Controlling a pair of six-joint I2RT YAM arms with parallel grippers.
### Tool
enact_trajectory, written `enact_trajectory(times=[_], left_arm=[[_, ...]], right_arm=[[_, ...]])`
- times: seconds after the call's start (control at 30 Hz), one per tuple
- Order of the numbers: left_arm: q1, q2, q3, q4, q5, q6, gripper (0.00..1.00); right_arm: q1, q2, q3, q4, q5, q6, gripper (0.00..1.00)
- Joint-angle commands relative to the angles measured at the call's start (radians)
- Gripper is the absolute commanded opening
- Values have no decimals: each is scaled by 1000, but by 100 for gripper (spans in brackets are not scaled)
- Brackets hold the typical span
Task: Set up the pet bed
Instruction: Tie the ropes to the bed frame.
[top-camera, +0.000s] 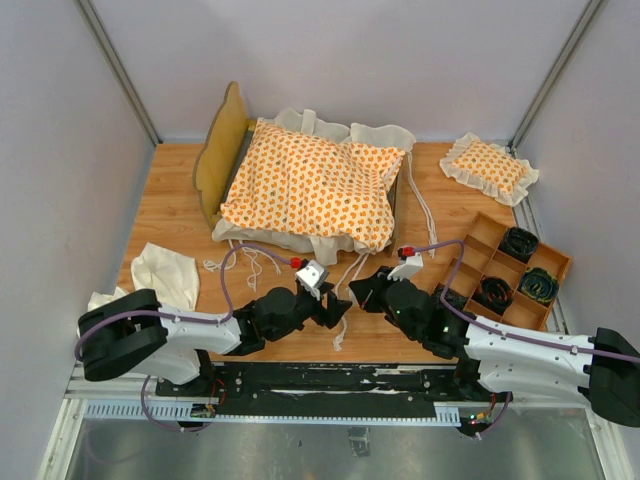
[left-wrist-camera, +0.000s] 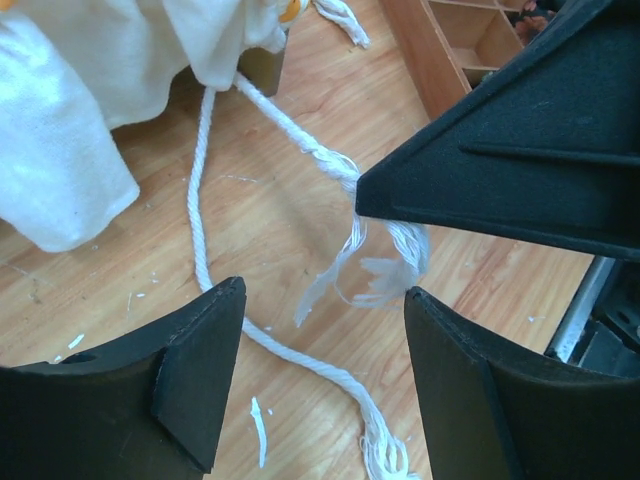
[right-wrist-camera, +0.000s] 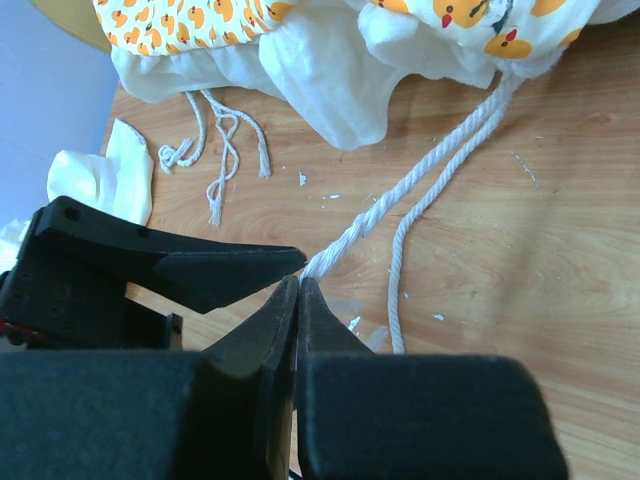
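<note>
**Position of work.** The cushion (top-camera: 310, 185) lies on the bed frame (top-camera: 222, 150) at the back left of the desk (top-camera: 170, 190). Its ruffle hangs over the near edge and its strings trail toward the arms.

**End effectors.** The right end effector (right-wrist-camera: 299, 285) is closed, pinching one tie string (right-wrist-camera: 400, 198) near its frayed end. The left end effector (left-wrist-camera: 325, 300) stands just beside it with jaws apart, holding nothing. A second string lies loose on the desk beneath it.

**Step in hand, as judged.** Securing the cushion's strings.
- The right should hold its string taut and low.
- The left should take hold above the fray, where the twist is sound.
- Neither should drag the cushion off the frame.

**Containers.** The wooden tray (top-camera: 480, 238) at the right is divided into compartments. Four hold black coiled cords (top-camera: 540, 283). The others in view look empty, and the right arm hides part of the tray.
</note>
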Motion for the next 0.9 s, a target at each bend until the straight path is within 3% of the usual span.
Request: enact_trajectory(times=[0.0, 0.37, 0.47, 0.57, 0.63, 0.67, 0.77, 0.87], left_arm=[[-5, 82, 49, 128, 28, 66, 69], [-5, 193, 49, 300, 122, 34, 68], [-5, 201, 43, 311, 117, 27, 54], [-4, 200, 33, 316, 82, 1, 25], [-4, 195, 24, 320, 51, -25, 6], [-3, 191, 22, 317, 37, -38, 1], [6, 182, 36, 263, 20, -78, 0], [26, 183, 55, 205, 9, -127, 0]], right_arm=[[-11, -8, 14, 16, -2, 36, 0], [-14, -9, 13, 3, -2, 41, 0], [-14, -13, 12, 3, -2, 44, 0], [-14, -16, 9, -4, -8, 23, 0], [-14, -23, 10, -29, -19, -30, 9], [-14, -31, 9, -59, -22, -50, 16], [-14, -75, -24, -138, -29, -107, 34], [-12, -140, -60, -216, -60, -150, 40]])
